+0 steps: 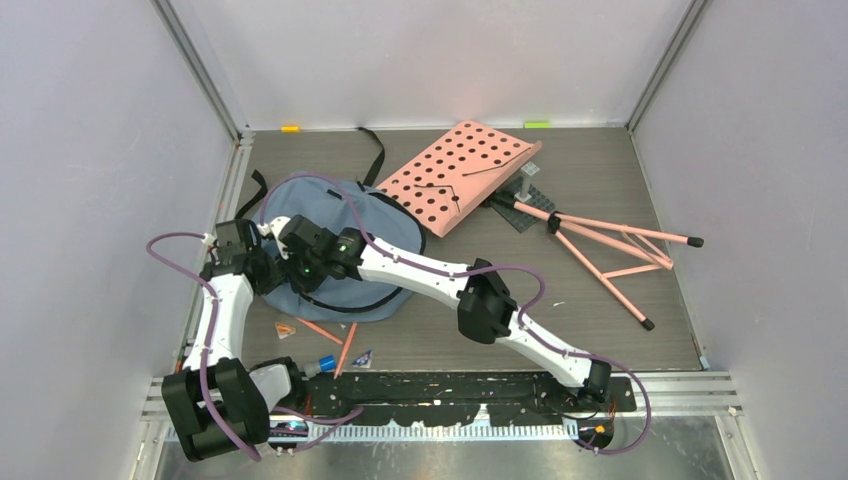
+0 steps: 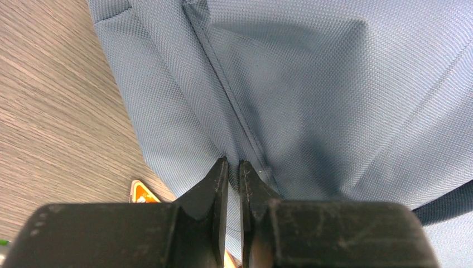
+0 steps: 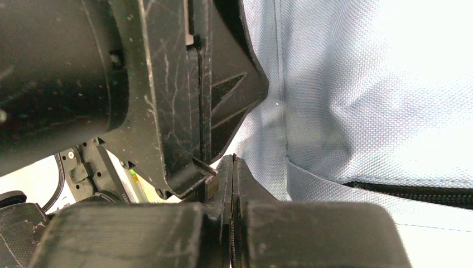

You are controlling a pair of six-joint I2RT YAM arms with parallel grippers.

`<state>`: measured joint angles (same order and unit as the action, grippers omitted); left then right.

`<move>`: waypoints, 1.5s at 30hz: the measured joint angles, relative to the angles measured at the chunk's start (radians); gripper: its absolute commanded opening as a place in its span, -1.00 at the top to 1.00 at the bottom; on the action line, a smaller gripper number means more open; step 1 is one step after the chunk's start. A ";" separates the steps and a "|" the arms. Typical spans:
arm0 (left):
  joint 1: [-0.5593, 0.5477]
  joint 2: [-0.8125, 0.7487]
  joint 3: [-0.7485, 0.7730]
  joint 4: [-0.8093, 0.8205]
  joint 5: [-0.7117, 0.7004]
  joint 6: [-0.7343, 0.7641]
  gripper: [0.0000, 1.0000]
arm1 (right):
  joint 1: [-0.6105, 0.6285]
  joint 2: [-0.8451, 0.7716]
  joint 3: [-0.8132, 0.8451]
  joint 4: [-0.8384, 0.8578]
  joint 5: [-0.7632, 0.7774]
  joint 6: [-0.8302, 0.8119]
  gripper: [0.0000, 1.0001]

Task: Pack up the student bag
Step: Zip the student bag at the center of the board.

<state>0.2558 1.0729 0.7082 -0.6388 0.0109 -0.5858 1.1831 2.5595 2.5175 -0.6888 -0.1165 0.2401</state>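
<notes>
Top view, bag: the blue bag [image 1: 310, 200] lies flat on the left part of the table [image 1: 560, 300], just past the arm bases.
Top view, grippers: the left gripper [image 1: 262, 240] and the right gripper [image 1: 285, 238] meet over the bag's left side, very close together. The jaws are too small to see here.
Top view, other things: a pink board [image 1: 460, 175] with holes lies far and right of the bag. A pink stand [image 1: 610, 240] lies on its side at the right. Two pencils [image 1: 346, 350] and an orange triangle [image 1: 286, 330] lie by the bag's near edge.
Left wrist, jaws: almost closed, with only a thin slit. They pinch a seam fold of the bag.
Left wrist, only here: the triangle peeks out just left of the jaws.
Right wrist, jaws: closed tight, tip against tip, right at the bag cloth. I cannot tell if any cloth is caught between them.
Right wrist, only here: the left gripper's black body fills the left side, just beside the right jaws. A black zipper [image 3: 413, 192] runs along the bag at the right.
</notes>
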 measured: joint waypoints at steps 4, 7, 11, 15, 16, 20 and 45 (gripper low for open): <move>0.000 0.000 0.000 0.000 0.000 0.002 1.00 | 0.000 0.000 0.003 0.000 0.002 0.002 0.99; 0.002 0.005 0.006 -0.003 0.001 0.015 1.00 | 0.000 -0.016 -0.034 0.016 0.002 -0.001 0.99; 0.003 0.025 0.018 -0.011 0.002 0.022 1.00 | 0.000 -0.076 -0.134 0.025 -0.003 -0.014 0.99; 0.008 0.063 0.051 -0.031 0.008 0.026 1.00 | -0.002 -0.135 -0.196 0.005 -0.012 -0.032 0.99; 0.008 0.072 0.061 -0.037 0.009 0.028 1.00 | -0.002 -0.152 -0.215 0.003 -0.013 -0.033 0.99; 0.008 0.109 0.093 -0.055 0.010 0.039 1.00 | 0.000 -0.241 -0.318 0.008 -0.012 -0.037 0.99; 0.016 0.299 0.257 -0.060 -0.026 0.050 1.00 | -0.001 -0.478 -0.601 0.011 0.064 -0.085 0.99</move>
<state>0.2714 1.3716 0.9657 -0.6983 -0.0147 -0.5362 1.1824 2.0811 1.9163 -0.6773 -0.0525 0.1555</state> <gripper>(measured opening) 0.098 0.026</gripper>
